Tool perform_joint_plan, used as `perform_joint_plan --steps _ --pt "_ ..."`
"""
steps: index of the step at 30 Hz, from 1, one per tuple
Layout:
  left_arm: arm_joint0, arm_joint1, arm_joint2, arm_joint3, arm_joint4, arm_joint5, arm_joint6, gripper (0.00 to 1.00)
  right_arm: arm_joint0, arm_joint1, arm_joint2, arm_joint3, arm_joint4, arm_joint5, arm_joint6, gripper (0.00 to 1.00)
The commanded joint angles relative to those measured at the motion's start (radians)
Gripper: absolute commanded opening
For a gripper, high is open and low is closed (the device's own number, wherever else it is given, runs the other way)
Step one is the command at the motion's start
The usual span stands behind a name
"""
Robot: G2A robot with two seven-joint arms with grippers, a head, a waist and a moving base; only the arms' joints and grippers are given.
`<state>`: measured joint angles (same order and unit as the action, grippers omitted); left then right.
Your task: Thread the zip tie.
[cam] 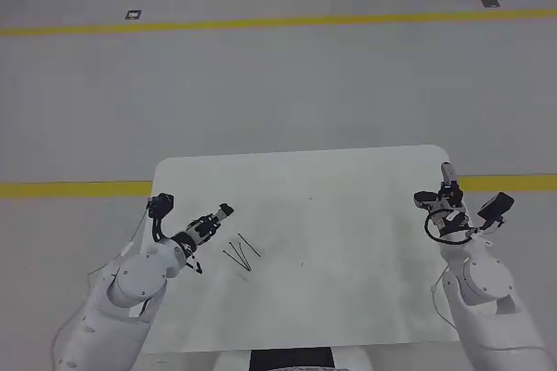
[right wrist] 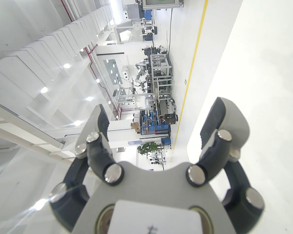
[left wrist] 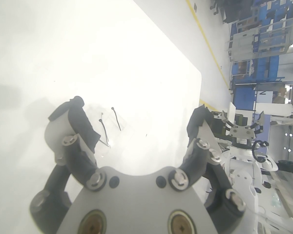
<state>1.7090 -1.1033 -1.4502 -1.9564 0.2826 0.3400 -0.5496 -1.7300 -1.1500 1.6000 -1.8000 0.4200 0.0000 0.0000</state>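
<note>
A few thin black zip ties lie loose on the white table, left of its middle. In the left wrist view the zip ties rest on the tabletop between and just beyond the fingers. My left gripper hovers at the table's left side, a short way from the ties, open and holding nothing; the same gripper shows wide-spread fingers. My right gripper is raised at the table's right edge, far from the ties. It is open and empty, pointing out toward the room.
The table's right edge runs beside the right gripper. A yellow floor line passes behind the table. The other arm's gripper shows far off past the table corner.
</note>
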Motion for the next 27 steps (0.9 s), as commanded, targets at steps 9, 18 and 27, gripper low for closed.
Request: perform_joint_plan --steps 9,18,27 --pt "-0.014 0.001 0.032 -0.076 0.15 0.0 -0.112 1.0 0.0 0.0 0.0 0.0 0.0 0.0 0.0 1.0" --pt "-0.026 -0.037 0.067 -0.096 0.406 0.0 -0.383 1.0 0.0 0.0 0.0 0.0 0.0 0.0 0.0 1.0" --pt "-0.027 -0.047 0.069 -0.095 0.454 0.0 -0.408 1.0 0.0 0.0 0.0 0.0 0.0 0.0 0.0 1.0"
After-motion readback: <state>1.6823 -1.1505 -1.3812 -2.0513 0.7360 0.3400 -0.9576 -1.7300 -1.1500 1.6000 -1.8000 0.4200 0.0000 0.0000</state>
